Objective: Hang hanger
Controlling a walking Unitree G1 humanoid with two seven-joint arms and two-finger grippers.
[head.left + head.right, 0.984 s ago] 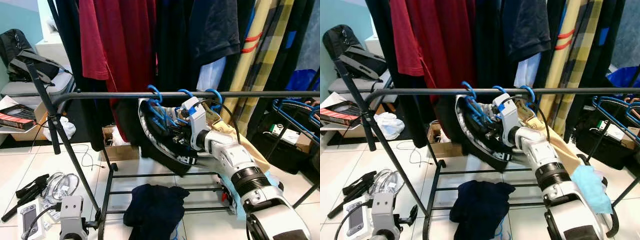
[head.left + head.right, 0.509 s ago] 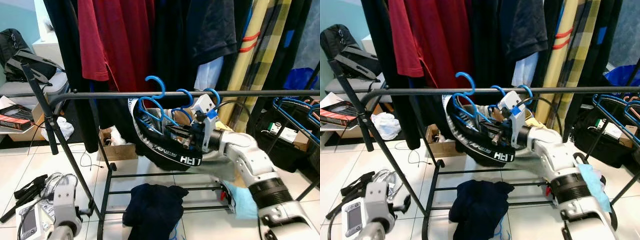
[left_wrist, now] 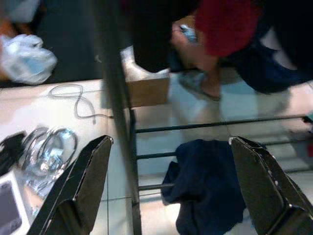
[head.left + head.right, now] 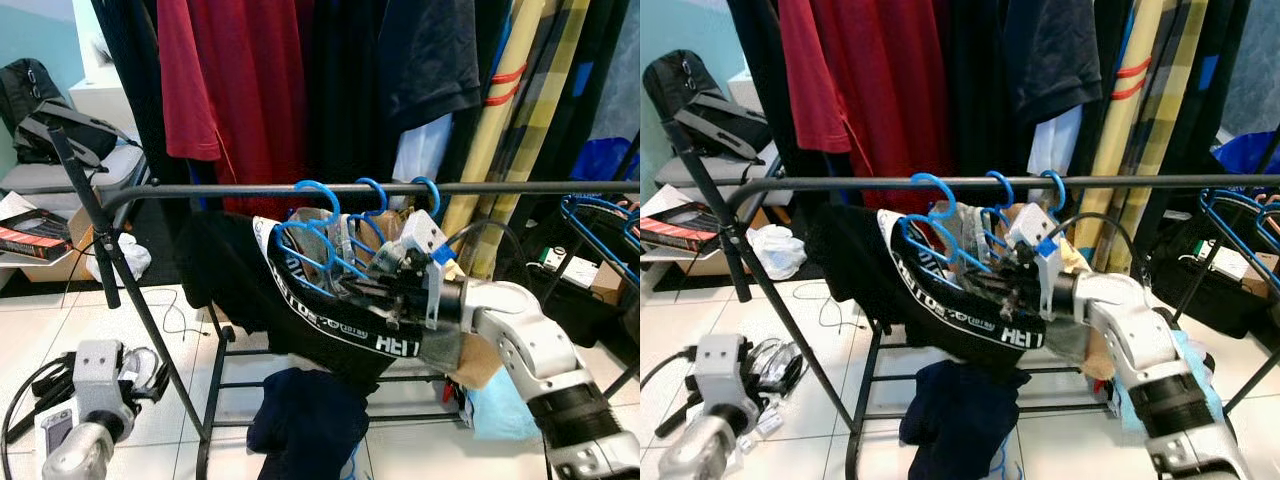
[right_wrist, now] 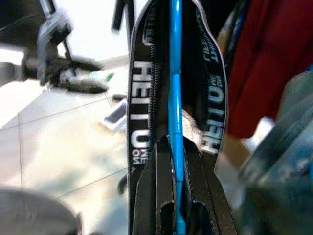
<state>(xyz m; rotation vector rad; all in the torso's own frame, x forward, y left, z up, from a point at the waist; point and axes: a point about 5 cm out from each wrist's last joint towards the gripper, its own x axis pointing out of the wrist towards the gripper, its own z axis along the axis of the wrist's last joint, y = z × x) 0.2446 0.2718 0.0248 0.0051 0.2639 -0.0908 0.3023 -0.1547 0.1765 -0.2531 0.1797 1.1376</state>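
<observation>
Pinching the blue hanger point(image 4: 318, 262) mid-frame, the right gripper point(image 4: 392, 292) sets its hook by the rail point(image 4: 250, 190), garment point(image 4: 300, 310) dangling; the left gripper point(image 3: 166, 186), fingers spread, holds nothing.

"HETTO" on black garment point(image 4: 330, 325) trim band.

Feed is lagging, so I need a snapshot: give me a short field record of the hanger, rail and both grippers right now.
hanger: blue plastic hanger carrying a black garment with white lettering, hook at the rail
rail: black metal clothes rail, two more blue hooks on it
right gripper: right gripper shut on the hanger's blue bar
left gripper: left gripper open, low, over the floor
</observation>
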